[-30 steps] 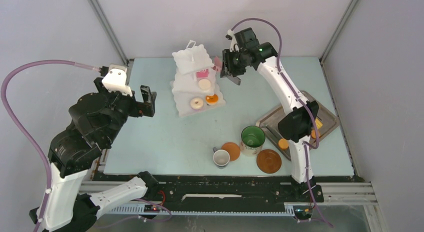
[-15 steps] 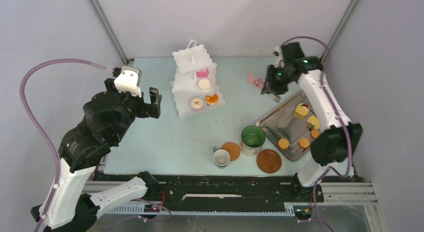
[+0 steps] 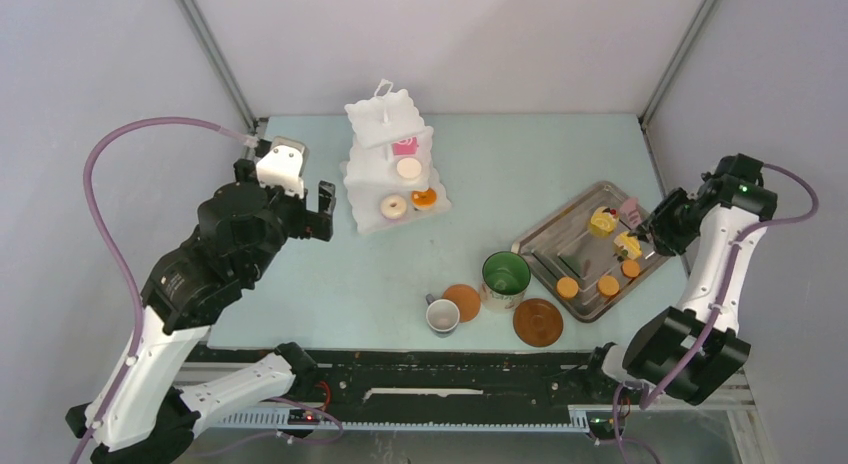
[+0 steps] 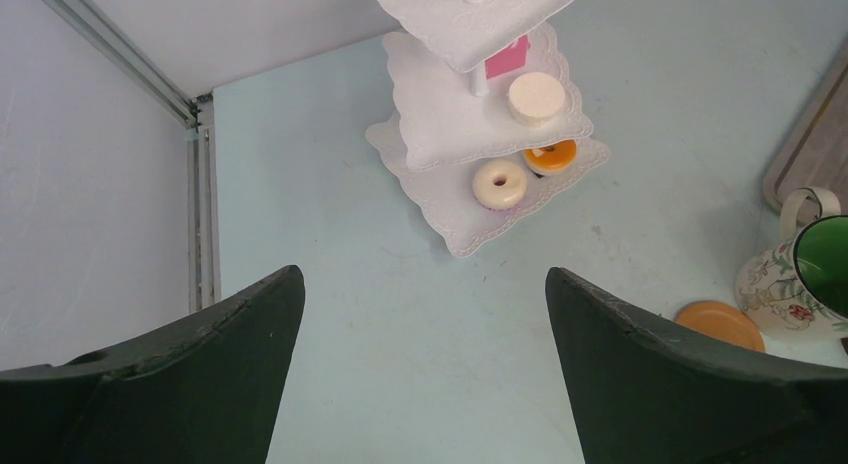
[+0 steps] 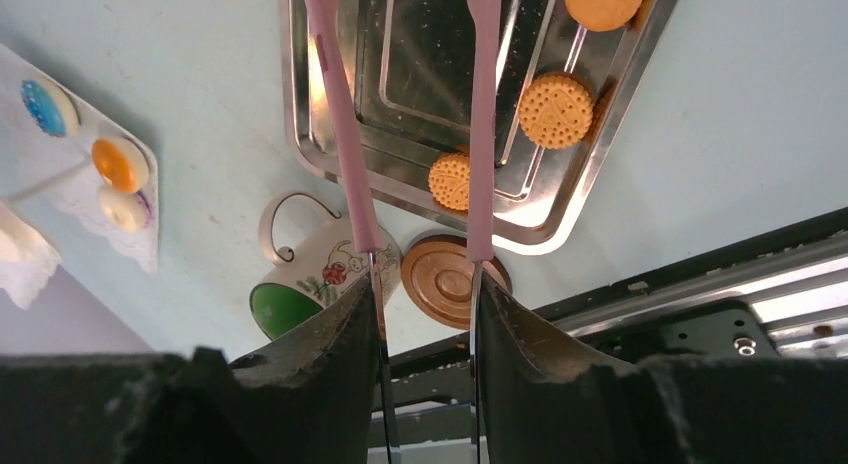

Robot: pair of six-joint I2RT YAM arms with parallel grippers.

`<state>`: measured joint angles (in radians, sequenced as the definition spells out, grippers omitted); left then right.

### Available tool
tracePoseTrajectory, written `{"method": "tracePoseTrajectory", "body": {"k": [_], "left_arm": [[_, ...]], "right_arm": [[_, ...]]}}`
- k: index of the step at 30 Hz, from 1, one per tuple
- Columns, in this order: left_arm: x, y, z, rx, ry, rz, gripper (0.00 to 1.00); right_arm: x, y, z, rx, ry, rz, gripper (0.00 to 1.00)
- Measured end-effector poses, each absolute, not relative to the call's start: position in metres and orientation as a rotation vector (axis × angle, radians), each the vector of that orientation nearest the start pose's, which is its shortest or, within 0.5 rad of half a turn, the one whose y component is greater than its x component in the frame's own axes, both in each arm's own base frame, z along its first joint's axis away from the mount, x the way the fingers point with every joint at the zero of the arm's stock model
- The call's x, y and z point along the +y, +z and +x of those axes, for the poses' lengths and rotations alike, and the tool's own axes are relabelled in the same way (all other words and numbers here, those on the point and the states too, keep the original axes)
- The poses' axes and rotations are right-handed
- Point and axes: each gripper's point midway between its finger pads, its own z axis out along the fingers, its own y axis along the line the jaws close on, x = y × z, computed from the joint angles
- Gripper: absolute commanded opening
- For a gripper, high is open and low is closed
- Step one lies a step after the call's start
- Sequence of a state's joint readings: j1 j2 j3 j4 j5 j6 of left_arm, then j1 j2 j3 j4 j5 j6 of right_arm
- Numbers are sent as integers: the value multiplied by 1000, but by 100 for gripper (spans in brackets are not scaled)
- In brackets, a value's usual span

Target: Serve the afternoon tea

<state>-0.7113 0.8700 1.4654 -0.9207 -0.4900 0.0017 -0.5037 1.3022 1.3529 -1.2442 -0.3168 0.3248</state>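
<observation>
Pink tongs [image 5: 343,134] pinched in right hand [image 5: 425,294], apparently poised above the tray [image 5: 425,64].

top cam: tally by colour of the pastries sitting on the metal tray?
orange round biscuits: 3
yellow wedges: 2
total on the metal tray: 5
</observation>
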Motion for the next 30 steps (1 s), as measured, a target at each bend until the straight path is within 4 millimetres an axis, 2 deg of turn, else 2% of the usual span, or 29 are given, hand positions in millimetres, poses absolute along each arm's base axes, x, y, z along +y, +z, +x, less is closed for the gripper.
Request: {"method": "tracePoseTrajectory", "body": {"k": [7, 12, 23, 30], "left_arm": [[-83, 389, 225, 1817, -18, 341, 98], [-82, 391, 224, 1811, -11, 344, 98], [-82, 388, 228, 1823, 14, 349, 98], [-84, 384, 232, 1836, 24, 355, 98]], "right_arm": [[-69, 191, 251, 2525, 472, 1122, 40], [-70, 169, 262, 2603, 514, 1143, 41], [-74, 162, 296, 2699, 438, 993, 41], [-64, 145, 301, 2803, 336, 901, 42]]}}
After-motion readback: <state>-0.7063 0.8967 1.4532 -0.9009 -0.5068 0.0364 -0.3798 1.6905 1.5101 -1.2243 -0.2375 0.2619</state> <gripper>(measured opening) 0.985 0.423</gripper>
